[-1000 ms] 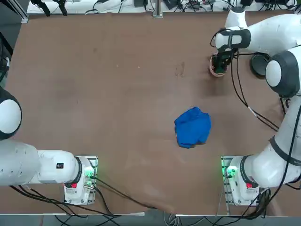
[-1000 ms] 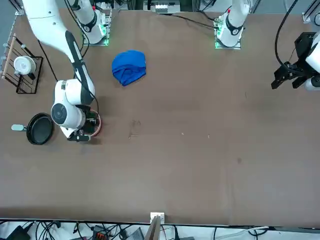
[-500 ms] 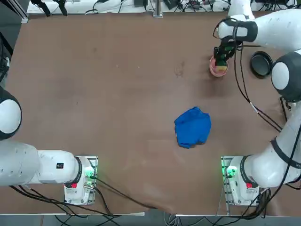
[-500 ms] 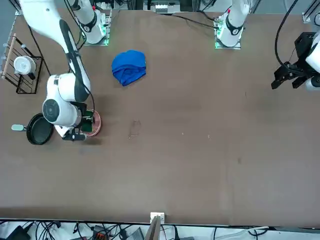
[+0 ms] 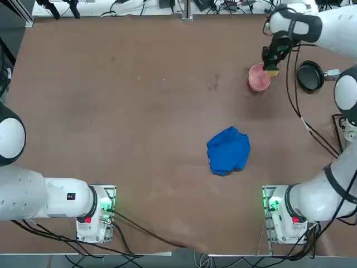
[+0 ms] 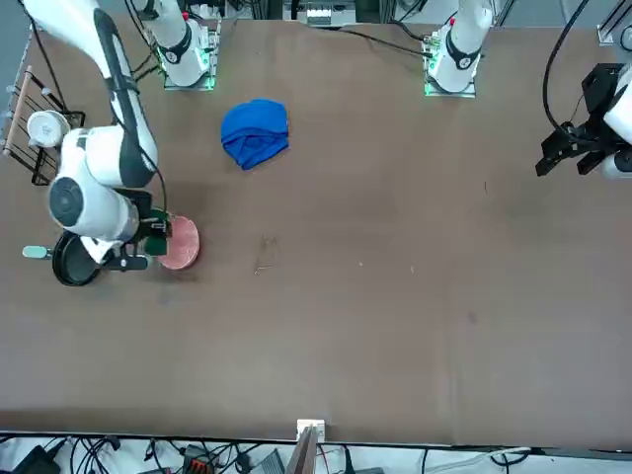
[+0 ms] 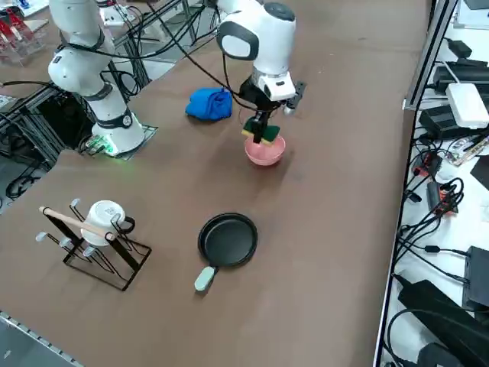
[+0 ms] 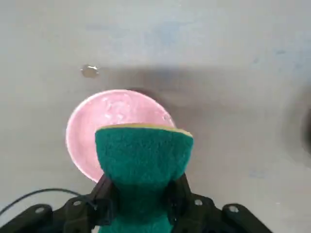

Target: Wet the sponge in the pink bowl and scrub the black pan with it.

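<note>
Sponge [image 8: 142, 160] sits pinched in the right gripper's [image 7: 263, 134] tightly closed jaws, raised above the pink bowl [image 7: 265, 152]; scrubbing the black pan [image 7: 228, 239] remains undone.

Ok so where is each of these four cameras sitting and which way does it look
Top: overhead, looking down; both arm bases show.
Front: across the table, facing the robot; right arm at picture left.
Right side: raised, diagonal; right claw holds the sponge above the pink bowl.
Wrist: on the right arm, looking past its fingers.
Side and top share the black pan.
</note>
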